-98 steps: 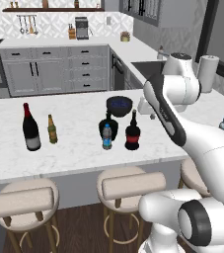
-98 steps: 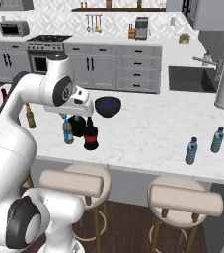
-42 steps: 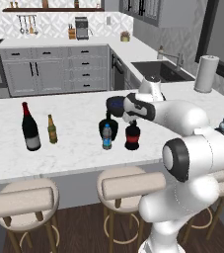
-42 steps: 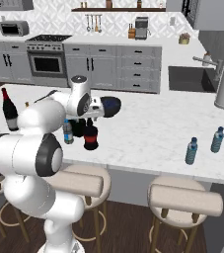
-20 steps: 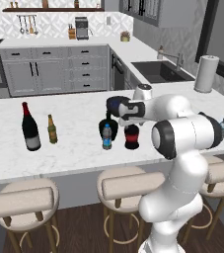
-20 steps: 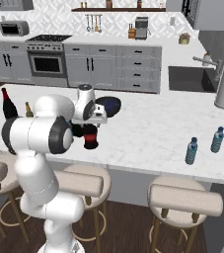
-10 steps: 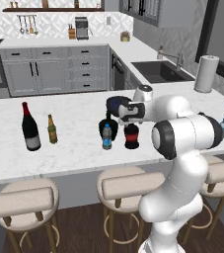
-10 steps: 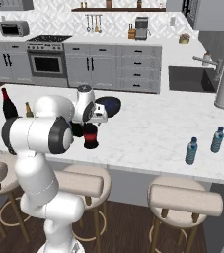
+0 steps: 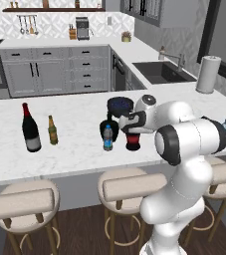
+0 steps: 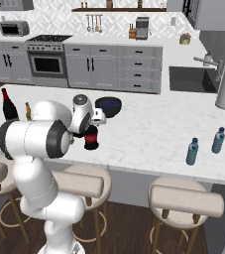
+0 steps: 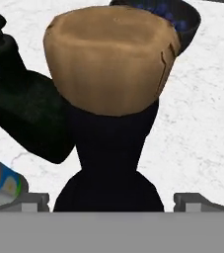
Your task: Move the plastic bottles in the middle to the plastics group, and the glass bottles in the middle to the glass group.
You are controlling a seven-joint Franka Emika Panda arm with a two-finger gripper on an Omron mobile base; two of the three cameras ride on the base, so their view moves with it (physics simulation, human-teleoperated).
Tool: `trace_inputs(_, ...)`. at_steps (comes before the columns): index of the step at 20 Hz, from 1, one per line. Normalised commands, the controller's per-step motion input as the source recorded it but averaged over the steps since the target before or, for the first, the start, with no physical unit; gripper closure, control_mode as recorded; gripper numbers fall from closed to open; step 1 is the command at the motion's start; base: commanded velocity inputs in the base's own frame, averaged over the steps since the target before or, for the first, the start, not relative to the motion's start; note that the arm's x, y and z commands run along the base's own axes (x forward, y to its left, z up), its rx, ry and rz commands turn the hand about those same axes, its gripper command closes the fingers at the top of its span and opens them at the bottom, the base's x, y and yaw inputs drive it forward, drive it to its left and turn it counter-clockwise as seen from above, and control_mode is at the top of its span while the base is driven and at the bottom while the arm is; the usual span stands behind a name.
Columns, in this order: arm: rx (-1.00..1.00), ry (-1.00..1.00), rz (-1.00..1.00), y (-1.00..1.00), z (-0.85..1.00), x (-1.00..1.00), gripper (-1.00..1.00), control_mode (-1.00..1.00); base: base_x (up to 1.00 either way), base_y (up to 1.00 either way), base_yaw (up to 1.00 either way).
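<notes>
As jaws straddle red-label bottle (image 9: pixel 133 141) (unclosed), cork (image 11: pixel 111 59) near

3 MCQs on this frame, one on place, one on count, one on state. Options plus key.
1. Where is the gripper?
A. Around the neck of the red-label dark bottle, under its cork
B. Over the sink
C. At the wine bottle

2. How many small water bottles stand at the counter's right end in the right base view?
A. None
B. Two
C. Five

3. How does the all-black squat bottle stand?
A. Lying on its side
B. Upright on the counter beside the red-label bottle
C. Lifted in the air

Key: 1 A, the hand view shows a finger tip on each side of the neck, wide of it, with the tan cork above. 2 B, the plastics group is a pair of blue-capped bottles. 3 B, it stands on the marble next to the blue-label water bottle.
</notes>
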Motion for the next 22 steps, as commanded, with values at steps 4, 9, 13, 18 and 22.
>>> trace_inputs(4,0.0,0.0,0.0,0.0,0.0,0.0,1.0,-1.0,0.0,0.0,0.0)
trace_inputs(9,0.0,0.0,0.0,0.0,0.0,0.0,1.0,-1.0,0.0,0.0,0.0)
trace_inputs(13,0.0,-0.01,0.0,-0.05,0.06,-0.22,1.0,-1.0,0.0,0.0,0.0)
trace_inputs(18,0.04,-0.02,0.01,-0.39,0.29,-0.42,1.0,-1.0,0.0,0.0,0.0)
trace_inputs(22,0.05,-0.05,0.09,-0.09,0.33,-0.6,1.0,-1.0,0.0,0.0,0.0)
